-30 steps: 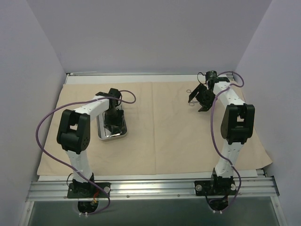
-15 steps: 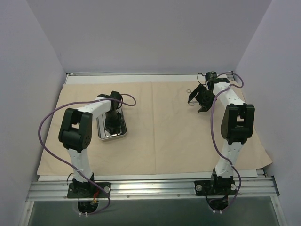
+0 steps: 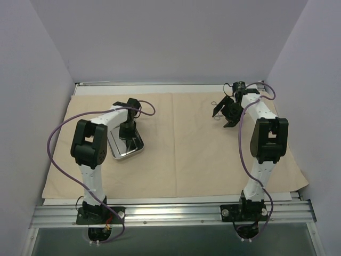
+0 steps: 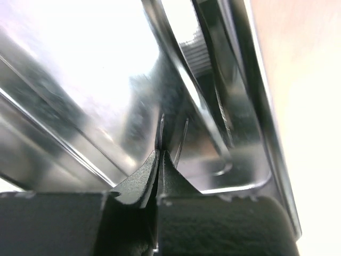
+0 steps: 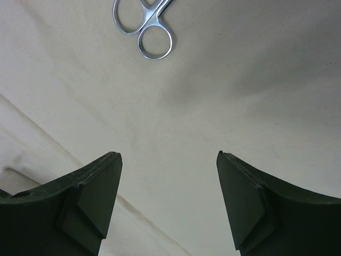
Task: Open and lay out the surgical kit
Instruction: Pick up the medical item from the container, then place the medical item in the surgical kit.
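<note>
Left gripper point(image 4: 161, 156): clenched, fingertips pressed together, tip lowered inside the steel tray point(image 4: 234, 176). A thin metal sliver point(image 4: 161, 130) rises from the line where the fingertips meet. Whether it is pinched there or only a reflection in the tray floor cannot be told. The tray wall and rolled rim run along the right of the left wrist view, with bare cloth beyond them.

In the top view the left gripper point(image 3: 128, 133) points down into the steel tray point(image 3: 136, 151). The tray lies slightly skewed on the left half of the cloth wrap point(image 3: 186, 154).

Right gripper point(image 5: 168, 160): released, jaws wide apart and holding nothing, hovering over plain cloth wrap point(image 5: 224, 101). Just beyond its fingertips, the two ring handles of a steel instrument point(image 5: 154, 20) rest flat on the cloth.

In the top view the right gripper point(image 3: 225, 113) hangs over the far right part of the wrap.

The cloth wrap is opened out flat as one large beige rectangle and covers most of the tabletop point(image 3: 133, 89). Its right near corner reaches the tabletop's edge. A fold line runs from near to far through its middle.
</note>
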You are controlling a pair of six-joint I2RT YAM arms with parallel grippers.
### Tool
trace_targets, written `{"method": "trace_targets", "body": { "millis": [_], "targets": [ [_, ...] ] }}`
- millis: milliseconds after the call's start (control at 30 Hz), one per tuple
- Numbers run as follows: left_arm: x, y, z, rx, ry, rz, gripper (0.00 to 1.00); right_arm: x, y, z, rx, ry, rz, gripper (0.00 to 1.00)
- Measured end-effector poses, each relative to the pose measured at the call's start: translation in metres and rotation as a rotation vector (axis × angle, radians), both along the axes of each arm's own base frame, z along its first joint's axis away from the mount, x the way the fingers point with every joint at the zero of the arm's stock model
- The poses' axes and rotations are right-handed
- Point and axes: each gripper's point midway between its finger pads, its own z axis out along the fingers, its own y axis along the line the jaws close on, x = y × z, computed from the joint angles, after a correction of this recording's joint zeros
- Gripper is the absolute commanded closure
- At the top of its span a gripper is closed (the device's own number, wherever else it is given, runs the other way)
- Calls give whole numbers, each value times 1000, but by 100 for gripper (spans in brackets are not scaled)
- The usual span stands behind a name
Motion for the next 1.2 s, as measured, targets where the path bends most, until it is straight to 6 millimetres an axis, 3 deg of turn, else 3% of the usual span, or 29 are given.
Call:
{"method": "trace_targets", "body": {
  "millis": [367, 533, 633, 733, 933, 1033, 1067, 1200],
  "targets": [
    [36, 4, 26, 34, -99, 4, 98, 0, 2, 1, 10, -1, 5, 26],
    [48, 3, 49, -14, -119, 19, 98, 10, 18, 15, 68, -55, 68, 27],
    [58, -11, 65, -173, -136, 29, 98, 27, 50, 35, 146, -176, 193, 27],
    [59, -31, 84, -371, -138, 33, 98, 35, 96, 54, 259, -297, 342, 27],
    [65, -97, 134, -810, -182, -25, 98, 24, 181, 85, 546, -498, 582, 29],
    [64, -126, 157, -1004, -182, -52, 98, 16, 206, 100, 678, -575, 639, 37],
    [64, -133, 163, -1065, -178, -58, 98, 13, 213, 107, 721, -596, 649, 46],
    [62, -152, 179, -1241, -156, -55, 98, 3, 233, 135, 874, -669, 675, 47]
  ]
}}
